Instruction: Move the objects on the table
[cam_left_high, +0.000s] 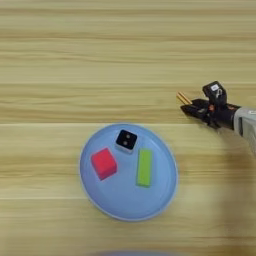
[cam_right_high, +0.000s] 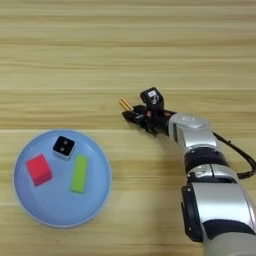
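Stick pinched, right of centre on the desk (cam_left_high: 60, 60).
My fingers (cam_right_high: 131, 114) hold the thin orange-brown stick (cam_right_high: 126, 105) near one end; it looks light, stiff, slippery. Plate (cam_left_high: 165, 155) with three blocks sits lower left.

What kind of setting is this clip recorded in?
Probably a lab or test bench for tabletop manipulation, not a home. A plain wooden table holds only a blue plate with toy-like blocks, a red cube among them, and the robot's right gripper is at a thin stick.
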